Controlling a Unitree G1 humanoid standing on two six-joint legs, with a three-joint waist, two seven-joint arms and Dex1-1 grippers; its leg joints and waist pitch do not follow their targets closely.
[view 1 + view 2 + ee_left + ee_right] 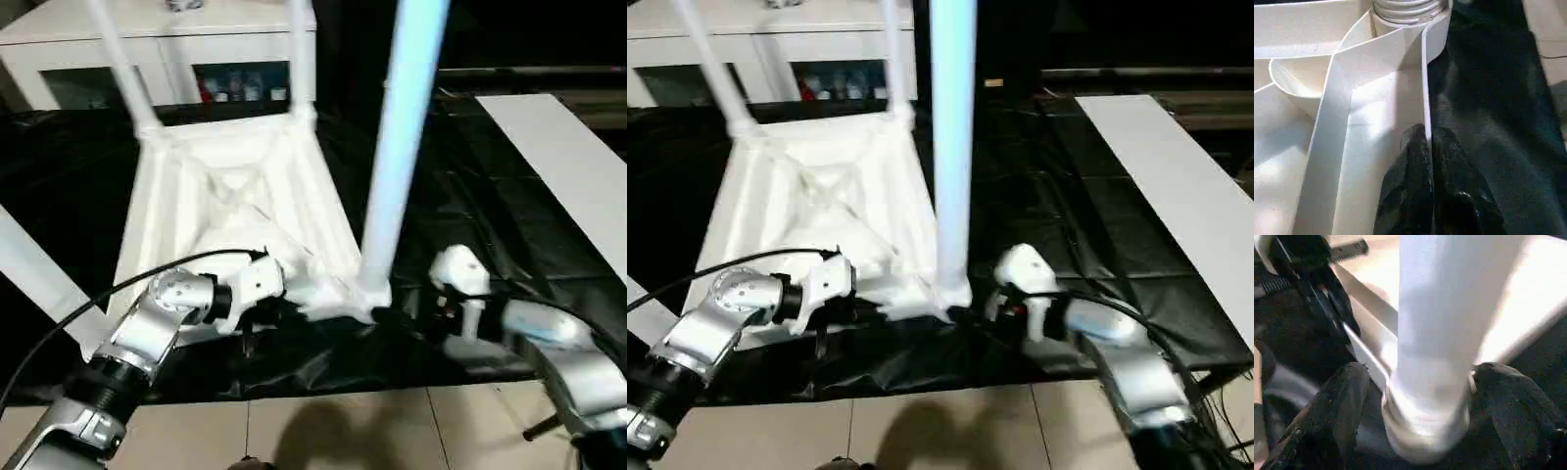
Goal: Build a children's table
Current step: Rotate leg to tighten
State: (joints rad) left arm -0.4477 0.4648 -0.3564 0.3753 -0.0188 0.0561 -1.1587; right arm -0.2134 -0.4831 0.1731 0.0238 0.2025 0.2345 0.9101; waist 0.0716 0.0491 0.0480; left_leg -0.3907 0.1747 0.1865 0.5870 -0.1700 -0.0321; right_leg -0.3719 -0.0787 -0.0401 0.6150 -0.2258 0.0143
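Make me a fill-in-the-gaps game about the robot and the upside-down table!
1. The tabletop lies upside down on a ___ sheet.
2. The left gripper is shut on the tabletop's thin ___.
3. The right gripper has its jaws on either side of a white ___.

Missing words: black; rim; leg

I am looking at a white tabletop (230, 196) with a ribbed underside and white tube legs (402, 147), lying on a glossy black sheet (470, 176). My forearms are showing silver, my left hand (1427, 142) and right hand (1420, 396) black-fingered. A white board (568, 162) and white cabinet (147, 44) are flanking it.
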